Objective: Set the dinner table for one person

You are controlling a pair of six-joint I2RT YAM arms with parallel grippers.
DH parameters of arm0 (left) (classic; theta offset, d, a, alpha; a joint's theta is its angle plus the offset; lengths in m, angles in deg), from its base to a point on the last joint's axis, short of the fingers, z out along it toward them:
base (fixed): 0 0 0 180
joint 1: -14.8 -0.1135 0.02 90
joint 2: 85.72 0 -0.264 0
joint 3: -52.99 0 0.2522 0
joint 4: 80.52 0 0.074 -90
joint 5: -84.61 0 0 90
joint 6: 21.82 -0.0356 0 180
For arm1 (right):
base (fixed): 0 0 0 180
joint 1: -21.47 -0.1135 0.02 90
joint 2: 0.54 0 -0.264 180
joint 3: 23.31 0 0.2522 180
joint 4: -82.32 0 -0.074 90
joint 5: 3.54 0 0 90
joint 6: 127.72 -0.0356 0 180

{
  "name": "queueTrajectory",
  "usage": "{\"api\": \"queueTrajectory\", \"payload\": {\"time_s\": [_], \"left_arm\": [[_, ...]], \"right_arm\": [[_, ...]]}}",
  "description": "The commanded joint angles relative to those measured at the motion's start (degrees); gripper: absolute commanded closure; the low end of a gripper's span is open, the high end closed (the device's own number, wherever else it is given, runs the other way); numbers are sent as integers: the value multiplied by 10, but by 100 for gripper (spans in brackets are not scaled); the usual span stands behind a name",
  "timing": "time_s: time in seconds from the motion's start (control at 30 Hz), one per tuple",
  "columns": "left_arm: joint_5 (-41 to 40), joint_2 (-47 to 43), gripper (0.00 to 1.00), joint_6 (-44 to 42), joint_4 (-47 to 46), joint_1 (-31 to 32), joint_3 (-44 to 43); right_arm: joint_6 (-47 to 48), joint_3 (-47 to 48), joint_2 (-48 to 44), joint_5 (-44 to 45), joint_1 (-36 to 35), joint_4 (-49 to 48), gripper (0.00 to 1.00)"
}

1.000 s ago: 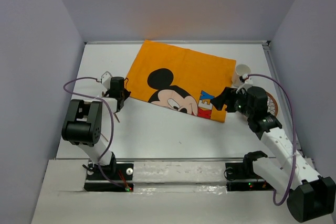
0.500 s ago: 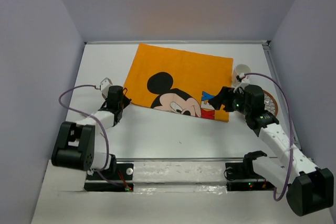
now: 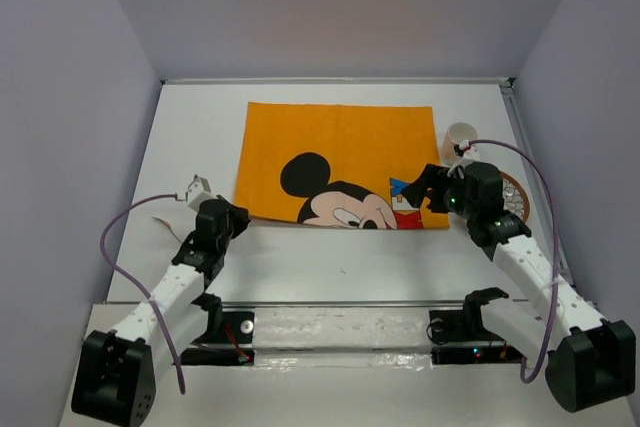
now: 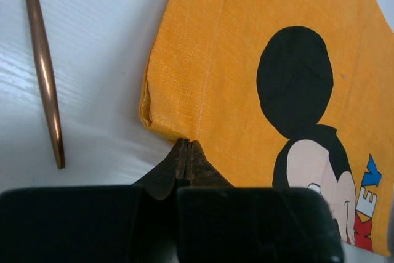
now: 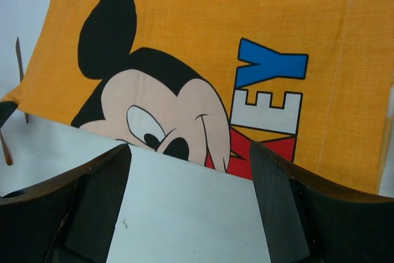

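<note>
Straightening the Mickey Mouse placemat (image 3: 340,137) on the white bench (image 3: 330,257), spread beneath both arms. Pinching its near-left corner in the closed left gripper (image 4: 189,147); hovering the right gripper (image 5: 191,149), wide open, over its near-right edge. Next, probably: releasing, then fetching the cup (image 3: 462,135) by the right edge.
</note>
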Motion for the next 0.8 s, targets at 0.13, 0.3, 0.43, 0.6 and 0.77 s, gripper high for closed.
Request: {"api": "queueTrajectory", "payload": {"time_s": [0.13,0.3,0.43,0.6,0.77], "left_arm": [[9,-100,100,10,93,3,42],[22,-141,100,18,119,3,41],[6,-177,100,26,148,2,36],[7,-152,100,22,140,2,35],[-13,-142,95,12,130,-3,21]], "right_arm": [[4,19,-48,60,-3,32,16],[3,23,-52,74,-3,41,16],[4,33,-58,85,-3,51,16],[7,48,-52,89,-3,53,16],[5,38,-40,114,-3,53,15]]}}
